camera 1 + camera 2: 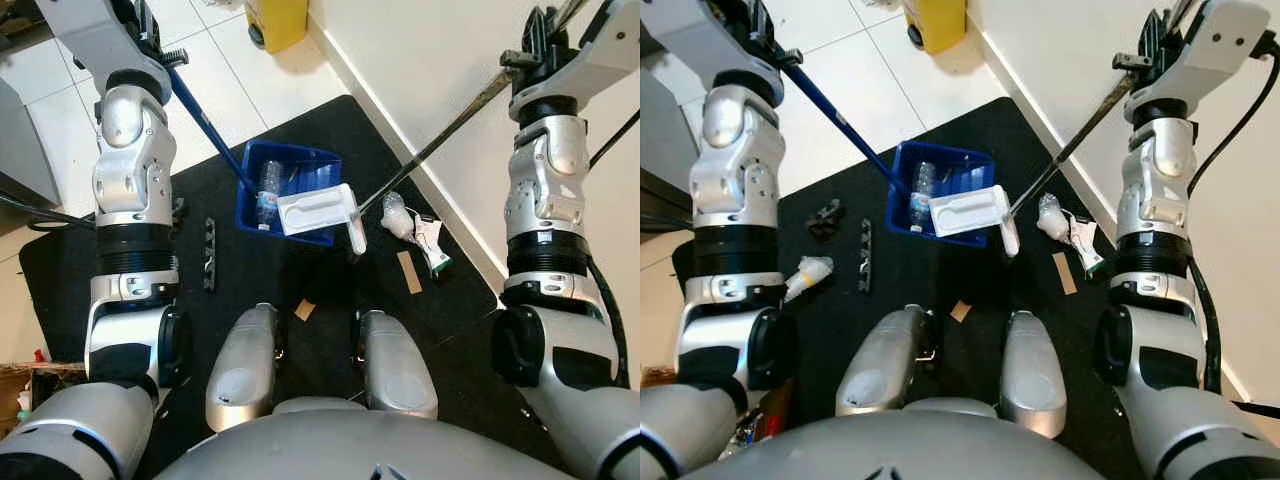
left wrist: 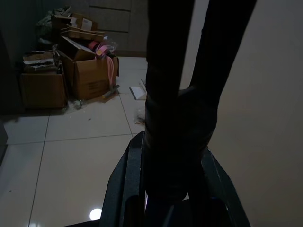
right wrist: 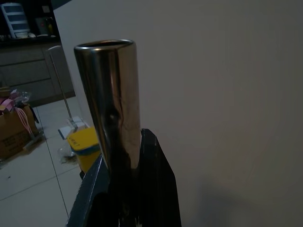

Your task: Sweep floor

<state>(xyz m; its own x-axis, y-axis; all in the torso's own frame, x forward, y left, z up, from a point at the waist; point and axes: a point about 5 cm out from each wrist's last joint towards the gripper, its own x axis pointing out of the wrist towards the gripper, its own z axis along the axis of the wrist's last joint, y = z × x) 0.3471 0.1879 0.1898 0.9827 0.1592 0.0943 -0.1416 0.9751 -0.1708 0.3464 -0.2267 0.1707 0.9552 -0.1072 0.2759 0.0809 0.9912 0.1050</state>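
Note:
A blue dustpan [image 1: 291, 152] rests on the black mat [image 1: 330, 120] before my feet, with a clear plastic bottle [image 1: 267, 186] and a white foam tray [image 1: 316, 210] in it. Its long blue handle [image 1: 206, 124] rises to the upper left, where my left gripper [image 1: 152, 42] is shut on it. At the upper right my right gripper [image 1: 538, 48] is shut on the metal broom handle [image 1: 440, 140]. The white broom head [image 1: 357, 238] touches the mat at the dustpan's right corner. In the right wrist view the steel tube [image 3: 116, 104] stands between the black fingers [image 3: 154, 189].
Litter lies on the mat: a crumpled white wrapper [image 1: 395, 214], a packet [image 1: 433, 246], a cardboard strip [image 1: 409, 272], a small cardboard scrap [image 1: 305, 309], a black strip [image 1: 209, 255] and a white cone-shaped piece [image 1: 806, 275]. A wall [image 1: 450, 60] runs along the right. A yellow bin [image 1: 276, 20] stands beyond the mat.

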